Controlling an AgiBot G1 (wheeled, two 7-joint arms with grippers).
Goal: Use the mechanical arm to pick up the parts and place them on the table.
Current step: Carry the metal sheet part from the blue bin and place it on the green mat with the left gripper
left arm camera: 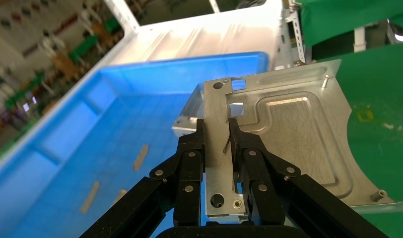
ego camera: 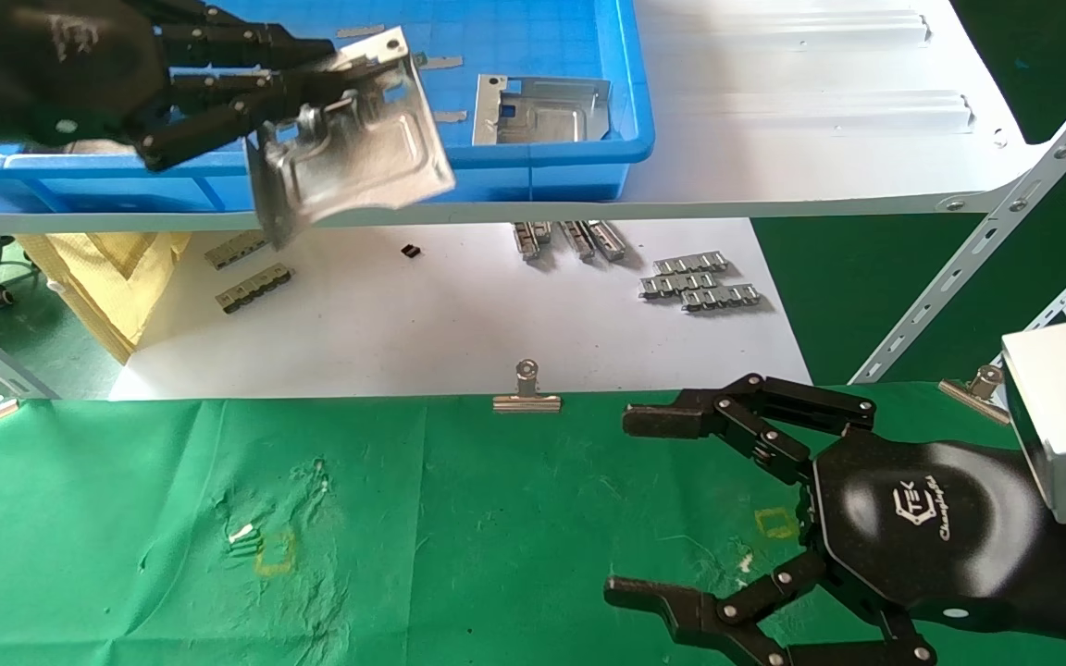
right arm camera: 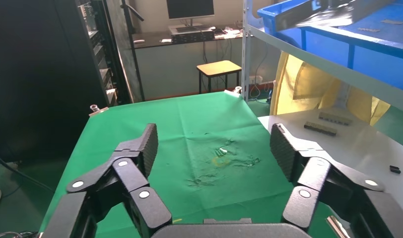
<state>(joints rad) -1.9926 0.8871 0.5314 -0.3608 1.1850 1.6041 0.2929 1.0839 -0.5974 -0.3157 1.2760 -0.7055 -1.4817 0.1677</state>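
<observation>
The left gripper [left arm camera: 217,136] has its fingers [left arm camera: 192,158] pinching one edge of a plate [ego camera: 353,157], held tilted in the air over the front rim of the blue bin [ego camera: 551,176] on the shelf [ego camera: 820,102]. A second plate [ego camera: 540,109] lies in the bin. The right gripper [ego camera: 630,504] hovers over the green worktop [ego camera: 126,518], fingers spread and holding nothing. Risk: the grip covers only a narrow edge strip, so the smooth plate could pivot or slip during transfer; its lower edge could also strike the bin rim or shelf lip on descent.
</observation>
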